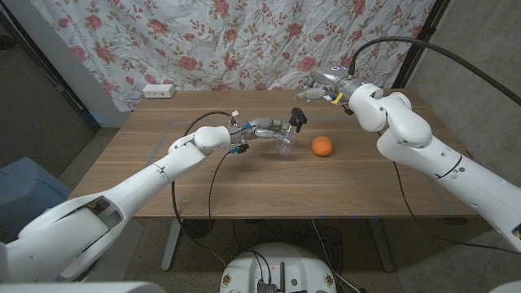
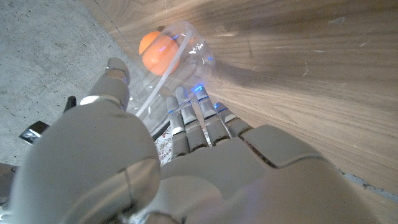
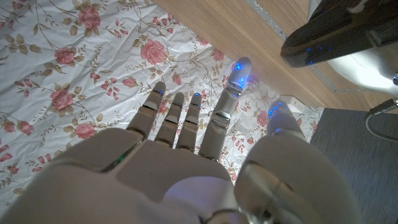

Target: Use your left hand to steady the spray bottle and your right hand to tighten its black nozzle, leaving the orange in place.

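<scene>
Wooden table (image 1: pixel 244 183) seen from the robot's head, with a floral curtain (image 1: pixel 244 41) hanging behind it. At the far left corner of the table top a white power strip (image 1: pixel 159 90) lies close to the curtain. The left arm reaches in from the near left corner towards the middle of the table, where the left hand (image 1: pixel 264 129) wraps its fingers around the clear body of the spray bottle (image 1: pixel 286 143). The bottle stands on the wood, and its black nozzle (image 1: pixel 298 119) rises above the gripping fingers. In the left wrist view the same hand (image 2: pixel 186 155) is seen from behind, its fingers (image 2: pixel 199 121) curled against the transparent bottle (image 2: pixel 180 53), with a thin white tube visible inside the plastic. The orange (image 1: pixel 322 146) rests on the table just to the right of the bottle, apart from it; through the bottle wall it appears as an orange blur (image 2: pixel 157 51) in the left wrist view. Further right and towards the back, the right hand (image 1: pixel 313 92) hovers above the table's far edge, clear of the nozzle and holding nothing. The right wrist view shows this hand (image 3: pixel 186 162) with its fingers (image 3: pixel 186 118) stretched out and slightly spread against the flowered cloth, fingertips lit blue, and nothing between them
</scene>
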Tool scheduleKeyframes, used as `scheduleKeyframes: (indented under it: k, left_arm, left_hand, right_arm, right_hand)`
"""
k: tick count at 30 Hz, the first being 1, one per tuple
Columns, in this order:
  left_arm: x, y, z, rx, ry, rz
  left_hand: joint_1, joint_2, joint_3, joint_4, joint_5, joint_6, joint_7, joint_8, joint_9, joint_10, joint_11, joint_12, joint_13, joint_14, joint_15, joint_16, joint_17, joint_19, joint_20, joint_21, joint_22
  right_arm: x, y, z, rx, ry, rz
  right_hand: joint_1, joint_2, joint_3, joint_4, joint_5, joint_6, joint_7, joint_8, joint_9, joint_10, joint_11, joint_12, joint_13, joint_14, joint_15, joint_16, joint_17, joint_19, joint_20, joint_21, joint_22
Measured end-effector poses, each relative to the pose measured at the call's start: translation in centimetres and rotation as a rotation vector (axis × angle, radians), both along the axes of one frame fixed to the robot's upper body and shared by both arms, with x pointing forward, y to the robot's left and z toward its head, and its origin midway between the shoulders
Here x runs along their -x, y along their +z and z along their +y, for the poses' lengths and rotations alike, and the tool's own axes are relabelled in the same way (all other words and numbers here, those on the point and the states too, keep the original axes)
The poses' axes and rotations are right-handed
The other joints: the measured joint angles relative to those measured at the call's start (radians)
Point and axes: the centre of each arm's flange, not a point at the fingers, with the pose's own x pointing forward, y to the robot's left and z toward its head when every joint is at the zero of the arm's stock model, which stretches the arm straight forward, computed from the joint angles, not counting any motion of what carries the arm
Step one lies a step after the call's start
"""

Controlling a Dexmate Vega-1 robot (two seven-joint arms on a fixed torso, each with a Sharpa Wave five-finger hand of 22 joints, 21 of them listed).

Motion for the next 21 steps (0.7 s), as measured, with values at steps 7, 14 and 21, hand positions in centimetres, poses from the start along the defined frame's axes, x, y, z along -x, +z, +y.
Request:
scheduleKeyframes:
  k: [7, 14, 21]
  left_arm:
    - [0.0, 0.1, 0.1, 0.003, 0.0, -0.002]
    - [0.0, 0.1, 0.3, 0.006, 0.0, -0.003]
    - [-0.1, 0.0, 0.4, 0.009, 0.0, -0.005]
  left_hand:
    - [0.0, 0.0, 0.0, 0.0, 0.0, 0.0, 0.0, 0.0, -0.001, 0.001, -0.001, -0.001, 0.0, 0.004, -0.004, 0.0, 0.002, 0.0, 0.0, 0.0, 0.0]
    - [0.0, 0.0, 0.0, 0.0, -0.001, 0.001, 0.001, 0.0, 0.0, 0.001, -0.001, -0.004, 0.0, 0.005, -0.005, 0.0, 0.002, 0.0, 0.0, 0.0, 0.0]
    - [0.0, 0.0, 0.0, 0.0, -0.004, 0.001, 0.001, 0.0, 0.0, 0.005, 0.002, -0.004, 0.006, 0.005, -0.005, 0.0, 0.002, 0.0, 0.0, 0.0, 0.0]
  right_arm:
    - [0.3, 0.3, -0.6, 0.002, 0.03, 0.022]
    - [0.4, 0.7, -1.8, 0.026, 0.073, 0.04]
    - [0.2, 1.0, -2.8, 0.075, 0.107, 0.051]
  right_hand:
    - [0.06, -0.002, 0.015, -0.033, 0.0, -0.129, -0.018, -0.058, -0.013, -0.073, 0.012, -0.008, 0.0, -0.053, 0.024, -0.031, -0.007, -0.033, 0.006, -0.007, 0.0]
    - [0.127, -0.006, 0.026, -0.045, 0.007, -0.288, -0.067, -0.126, -0.016, -0.192, 0.016, -0.015, 0.0, -0.125, 0.053, -0.07, -0.011, -0.066, 0.016, -0.007, 0.0]
    - [0.169, -0.011, 0.036, -0.046, 0.007, -0.376, -0.128, -0.166, -0.017, -0.265, -0.021, -0.015, 0.0, -0.153, 0.046, -0.085, -0.011, -0.084, -0.001, -0.007, 0.0]
